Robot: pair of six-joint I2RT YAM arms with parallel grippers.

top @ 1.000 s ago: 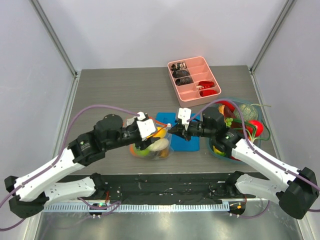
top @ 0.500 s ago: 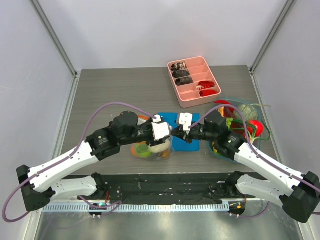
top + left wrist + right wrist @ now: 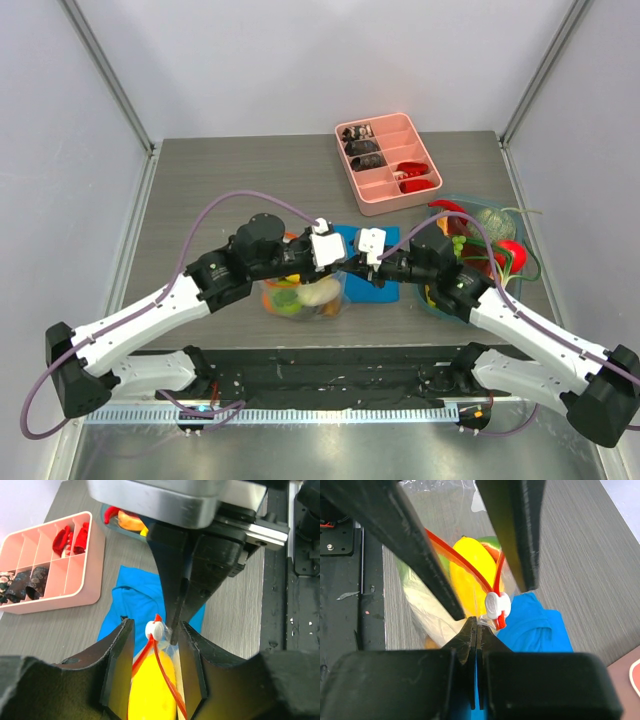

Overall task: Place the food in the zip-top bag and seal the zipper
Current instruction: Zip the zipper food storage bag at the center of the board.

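1. Zip-top bag (image 3: 300, 292) sits near the middle of the table (image 3: 220, 190), just left of the blue cloth (image 3: 378, 285), with the food (image 3: 320, 292) already inside.
2. Likely to anchor it against a pull, the right gripper (image 3: 476, 626) is pressed together on the bag's right corner.
3. Apparently lined up to drag it shut, the left gripper (image 3: 154, 632) stands spread astride the zipper's (image 3: 169, 685) white slider (image 3: 155, 630), not yet touching it.
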